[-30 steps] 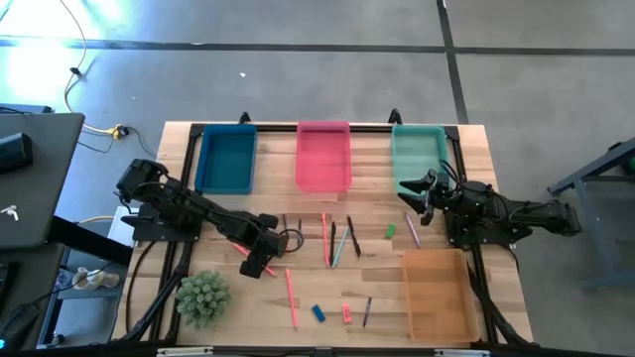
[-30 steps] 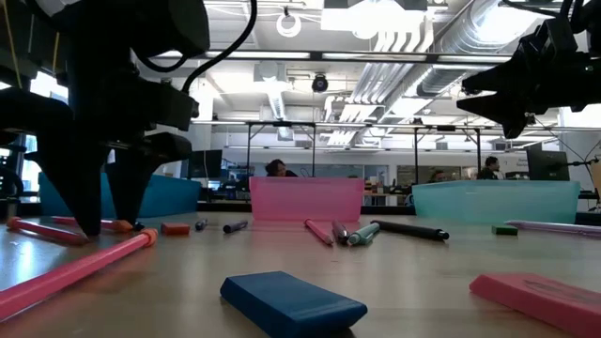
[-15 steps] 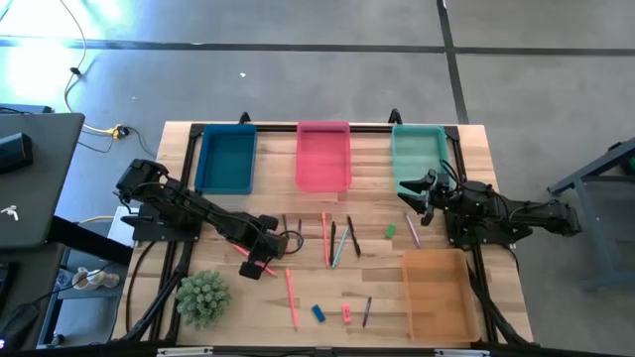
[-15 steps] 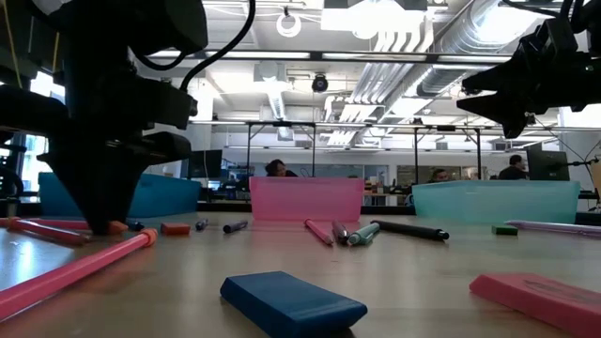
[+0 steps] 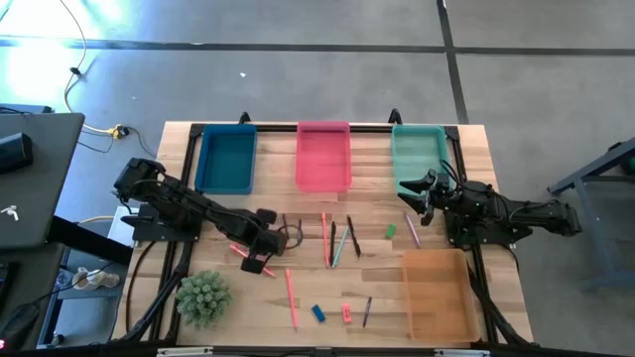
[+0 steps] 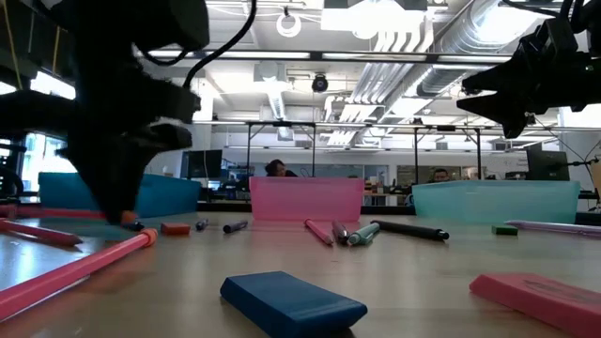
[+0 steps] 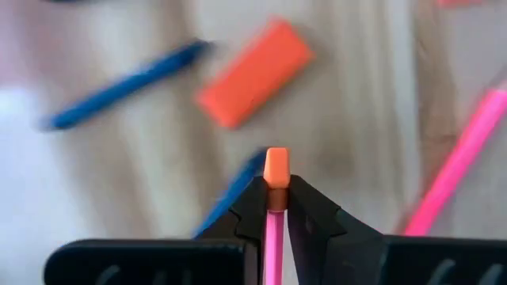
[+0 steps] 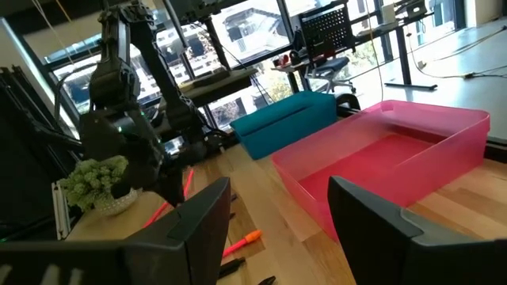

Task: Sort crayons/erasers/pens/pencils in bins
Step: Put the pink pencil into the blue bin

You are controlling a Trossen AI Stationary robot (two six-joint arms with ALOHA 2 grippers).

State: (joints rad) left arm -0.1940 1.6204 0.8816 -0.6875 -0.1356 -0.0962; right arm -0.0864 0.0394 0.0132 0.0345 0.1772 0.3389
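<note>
Four bins [image 5: 226, 159], left pincer [image 7: 276, 207] clamped on one pink pencil [image 7: 275, 198], right pincer [image 8: 277, 214] half open, empty.

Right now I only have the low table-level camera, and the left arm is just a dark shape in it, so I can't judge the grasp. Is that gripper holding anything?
Observer: Yes. Its wrist camera shows the left gripper shut on a pink pencil with an orange tip.
Operator: I count three bins. Where is the fourth?
Observer: From above, the orange bin sits on the table's right side, at the edge opposite the other three.
Operator: And the right gripper?
Observer: The right gripper is open, by the front edge of the teal bin.
</note>
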